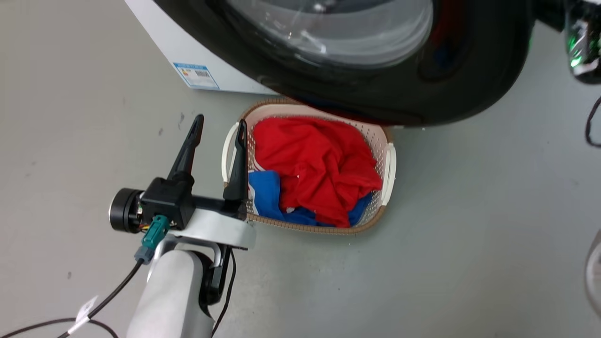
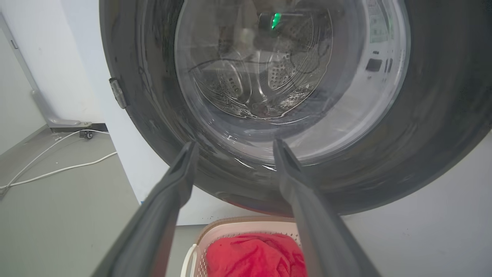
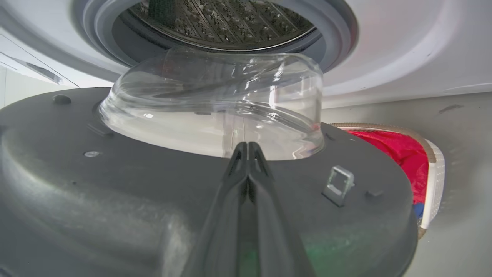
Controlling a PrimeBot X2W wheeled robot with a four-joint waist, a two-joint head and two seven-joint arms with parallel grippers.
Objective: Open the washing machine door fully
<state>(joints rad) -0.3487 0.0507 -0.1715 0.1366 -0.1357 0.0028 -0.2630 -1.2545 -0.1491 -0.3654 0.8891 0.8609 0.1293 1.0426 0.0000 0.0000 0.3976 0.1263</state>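
Nearest, the left hand (image 1: 220, 120) hovers with its fingers (image 1: 188, 150) spread and nothing between them, at the edge of a laundry basket (image 1: 389, 164) that holds a red cloth (image 1: 319, 164) and a blue cloth (image 1: 265, 192). Over the basket the washing machine door (image 1: 375, 94) stands swung out from the white machine (image 1: 159, 42), its glass bowl (image 3: 215, 104) facing the drum opening (image 3: 219, 23). The right hand (image 3: 248, 148) has its fingers pressed together, tips at the door's grey inner face beside the bowl; whether they touch it I cannot tell.
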